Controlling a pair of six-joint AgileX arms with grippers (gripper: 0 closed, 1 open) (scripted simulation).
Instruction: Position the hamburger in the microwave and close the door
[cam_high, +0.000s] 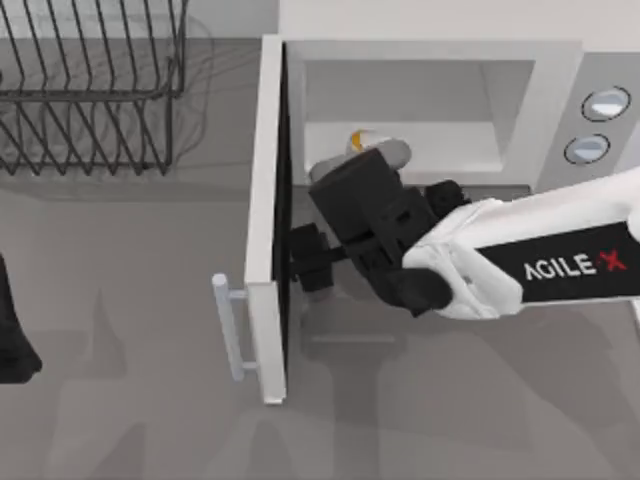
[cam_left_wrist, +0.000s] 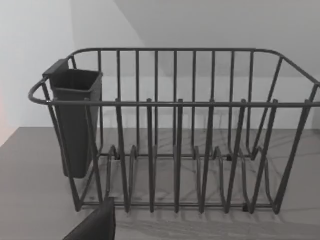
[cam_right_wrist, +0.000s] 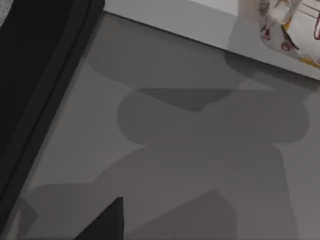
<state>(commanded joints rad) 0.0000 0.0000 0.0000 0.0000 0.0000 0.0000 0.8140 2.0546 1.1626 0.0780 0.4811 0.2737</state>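
Observation:
The white microwave (cam_high: 560, 70) stands at the back right with its door (cam_high: 262, 180) swung out towards the table's front. The hamburger (cam_high: 368, 143), a white lump with orange patches, lies at the front of the pale cavity, partly hidden by my right arm. It also appears in the right wrist view as the hamburger (cam_right_wrist: 280, 25). My right gripper (cam_high: 308, 262) is open, empty, and right against the door's dark inner face (cam_right_wrist: 35, 75), in front of the cavity. One of its fingers (cam_right_wrist: 102, 222) shows over the grey table. My left gripper (cam_high: 12, 340) is parked at the left edge.
A black wire rack (cam_high: 90, 90) stands at the back left, and in the left wrist view this rack (cam_left_wrist: 175, 140) carries a dark cup. The door's pale bar handle (cam_high: 232, 325) sticks out to the left. Two round dials (cam_high: 605, 103) sit on the microwave's panel.

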